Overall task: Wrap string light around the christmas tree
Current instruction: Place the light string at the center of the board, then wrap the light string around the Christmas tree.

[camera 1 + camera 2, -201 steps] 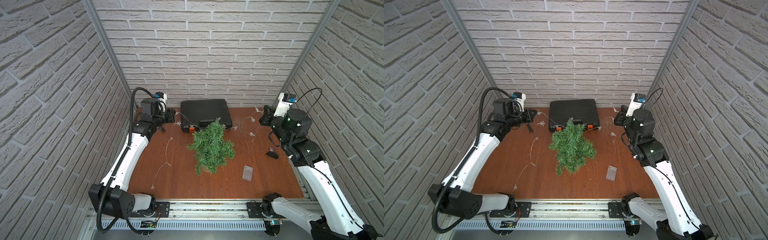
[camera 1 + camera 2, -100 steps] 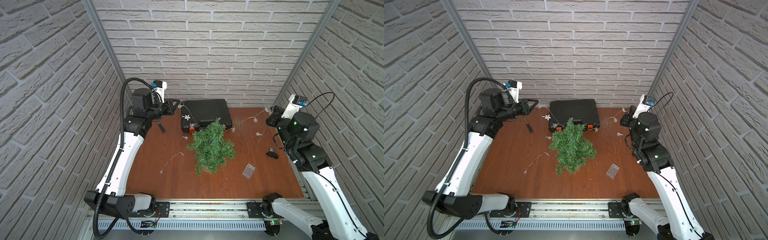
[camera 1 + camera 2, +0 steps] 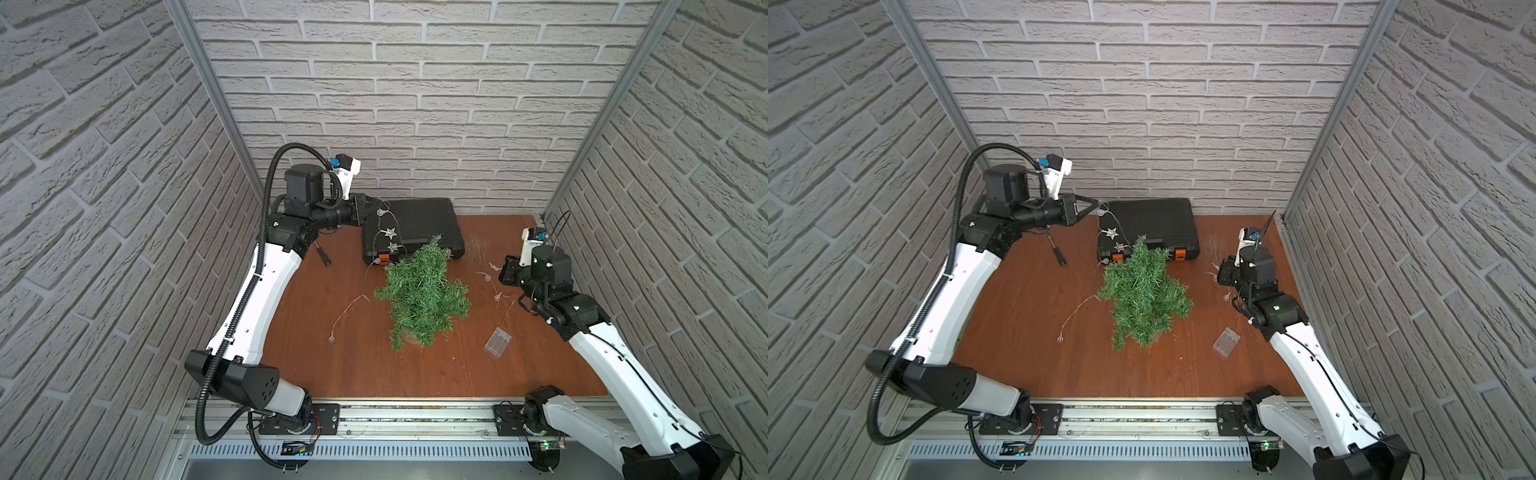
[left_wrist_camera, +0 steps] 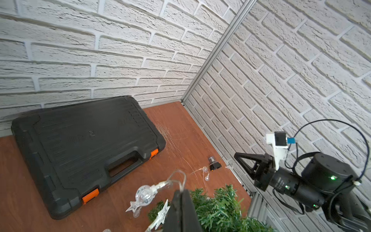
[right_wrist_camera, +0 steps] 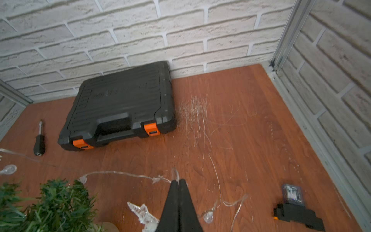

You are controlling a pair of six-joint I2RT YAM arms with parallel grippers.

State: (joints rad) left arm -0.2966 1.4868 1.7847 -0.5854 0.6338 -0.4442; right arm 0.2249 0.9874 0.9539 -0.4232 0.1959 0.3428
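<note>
Wrist views: left hand (image 4: 181,193) and right hand (image 5: 178,182) pinch the string light (image 5: 120,173), christmas tree (image 4: 220,206) between.

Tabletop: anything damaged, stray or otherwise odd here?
Yes. Pale scratches scar the brown wooden table beside the black plastic case with orange latches. A black-handled screwdriver lies loose on that case's other side, and a small black-and-clear electrical part sits by the side wall.
</note>
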